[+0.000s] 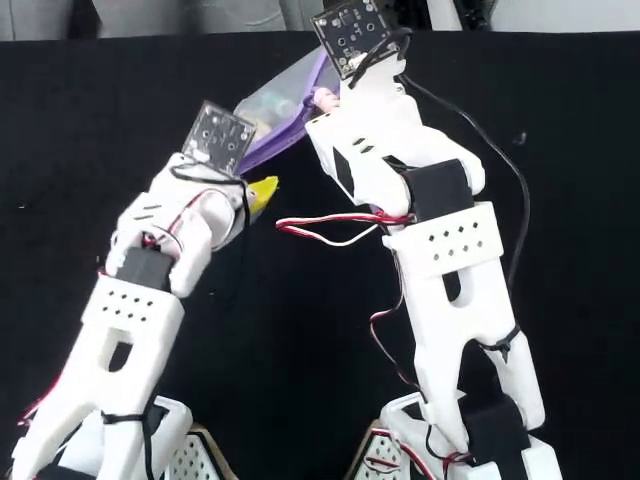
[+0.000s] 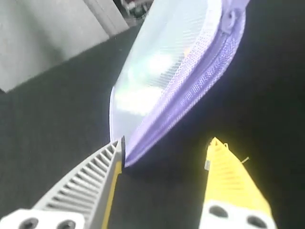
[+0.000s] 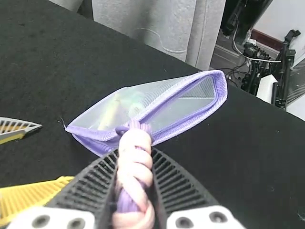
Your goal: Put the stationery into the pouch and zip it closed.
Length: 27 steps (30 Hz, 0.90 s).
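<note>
Pouch (image 3: pixel 157 102): one, its one cord (image 3: pixel 135 179) pinched by right end effector (image 3: pixel 136 153)

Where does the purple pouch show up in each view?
High view: pouch at top centre, between the two wrists.
Left wrist view: pouch stretches away from the open left end effector, with a corner at its grey finger.
Right wrist view: pouch mid-frame, just beyond the right end effector, which is shut on its pink cord.
Shared landmark: yellow finger.
</note>
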Each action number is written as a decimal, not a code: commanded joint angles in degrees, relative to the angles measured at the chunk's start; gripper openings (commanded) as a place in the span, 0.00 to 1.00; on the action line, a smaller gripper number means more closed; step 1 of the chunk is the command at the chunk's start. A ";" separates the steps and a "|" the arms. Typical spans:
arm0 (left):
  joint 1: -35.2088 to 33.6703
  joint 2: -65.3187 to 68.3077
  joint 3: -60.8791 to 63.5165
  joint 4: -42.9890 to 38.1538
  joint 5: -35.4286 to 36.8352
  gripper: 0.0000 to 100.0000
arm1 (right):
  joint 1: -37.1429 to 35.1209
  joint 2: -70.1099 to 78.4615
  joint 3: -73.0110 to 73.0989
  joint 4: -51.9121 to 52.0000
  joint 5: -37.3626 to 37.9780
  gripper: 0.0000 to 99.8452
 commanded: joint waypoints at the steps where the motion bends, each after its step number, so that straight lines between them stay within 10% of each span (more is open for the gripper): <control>1: 1.98 0.26 1.19 -9.58 -0.44 0.28 | -0.79 -3.47 -4.18 0.18 0.53 0.01; 16: 2.95 18.29 -7.87 -19.69 -0.26 0.27 | -0.62 -3.47 -3.56 0.70 0.53 0.01; 27: 3.38 19.78 -9.98 -19.69 -0.26 0.02 | 0.44 -3.47 -3.74 1.85 0.53 0.01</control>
